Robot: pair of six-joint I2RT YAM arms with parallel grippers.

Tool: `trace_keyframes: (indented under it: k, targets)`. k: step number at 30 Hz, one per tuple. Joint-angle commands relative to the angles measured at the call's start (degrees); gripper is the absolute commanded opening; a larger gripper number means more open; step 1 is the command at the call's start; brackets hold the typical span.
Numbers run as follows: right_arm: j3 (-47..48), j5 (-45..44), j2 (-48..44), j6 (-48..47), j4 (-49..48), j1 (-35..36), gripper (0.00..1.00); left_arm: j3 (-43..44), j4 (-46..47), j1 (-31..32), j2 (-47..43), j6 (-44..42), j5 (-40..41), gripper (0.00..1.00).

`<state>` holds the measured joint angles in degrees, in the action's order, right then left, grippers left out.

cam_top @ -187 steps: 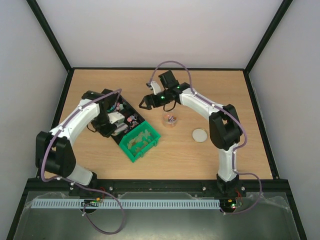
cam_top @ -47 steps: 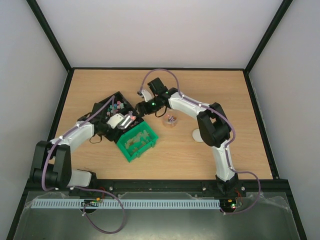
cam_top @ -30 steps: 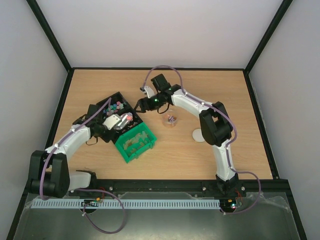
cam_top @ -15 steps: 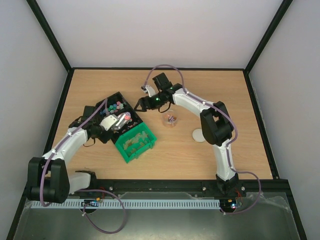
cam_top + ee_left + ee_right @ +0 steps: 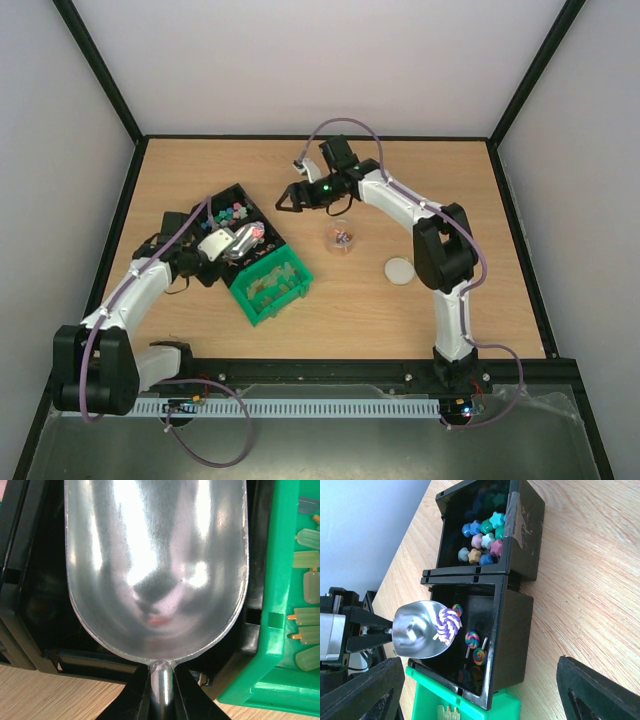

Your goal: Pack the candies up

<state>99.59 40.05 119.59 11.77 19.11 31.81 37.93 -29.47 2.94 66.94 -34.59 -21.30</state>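
The metal scoop (image 5: 417, 630) hangs over the nearer black bin (image 5: 515, 630), with a purple-and-white swirl lollipop (image 5: 447, 622) at its lip. My left gripper (image 5: 161, 685) is shut on the scoop's handle; its view shows mostly the scoop's shiny metal (image 5: 155, 555). More candies lie around: rainbow lollipops (image 5: 472, 641) in that bin, coloured stars (image 5: 482, 537) in the farther black bin (image 5: 525, 525), and pale green pops (image 5: 307, 587) in the green bin (image 5: 268, 285). My right gripper (image 5: 290, 198) hovers open just right of the black bins, holding nothing.
A small clear cup (image 5: 340, 240) with a few sweets stands right of the bins. Further right lies a round white lid (image 5: 399, 270). The black frame rails border the wooden table (image 5: 450, 180) on all sides.
My right gripper has drawn back a little to the right and its jaws have widened. The left arm's elbow has barely moved, and the scoop has stayed over the nearer black bin.
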Motion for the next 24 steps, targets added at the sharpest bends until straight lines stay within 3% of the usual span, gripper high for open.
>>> trace_keyframes:
  k: [1, 16, 24]
  targets:
    - [0.71, 2.74, -2.89, -0.41, 2.46, -0.9, 0.85, 1.95, -1.55, -0.3, -1.23, -2.15, -3.89, 0.02]
    - [-4.19, 6.39, -8.92, -0.58, 2.3, -8.46, 0.87, 16.73, -9.3, 0.71, 3.07, -7.57, -7.42, 0.02]
    - [-9.43, 7.12, -12.88, -4.65, 6.42, -15.22, 0.9, 25.6, -13.98, 8.99, 9.69, -7.7, -1.79, 0.02]
